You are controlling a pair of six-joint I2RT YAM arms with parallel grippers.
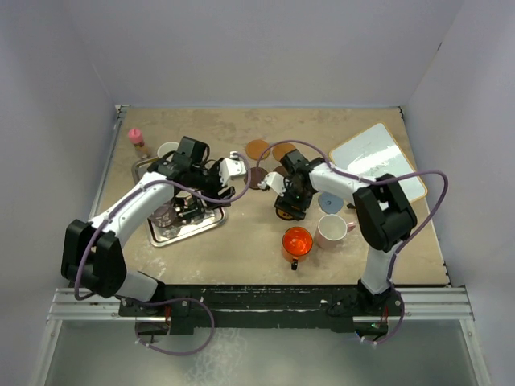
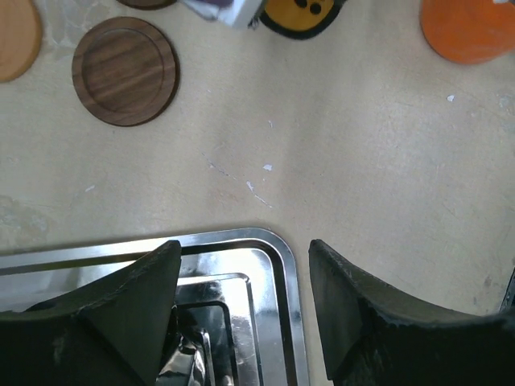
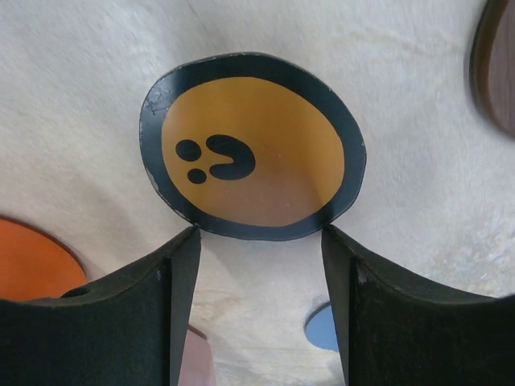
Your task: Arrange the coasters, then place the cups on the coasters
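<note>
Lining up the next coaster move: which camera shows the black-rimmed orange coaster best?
Right wrist: the black-rimmed orange coaster shows whole, face up. Left wrist catches only its edge at the frame top. Top external has it mostly hidden under the right gripper.

Soft, even overhead light; top view bright & sharp, only faint shadows on surface (image 1: 241, 249). Left wrist: tray (image 2: 241, 238) rim glares, mirror-like. Right wrist: right pincer (image 3: 259, 235) dark, slightly soft; coaster (image 3: 265, 153) sharp w/ mild sheen; brown disc (image 3: 499, 64) at edge blurred.
</note>
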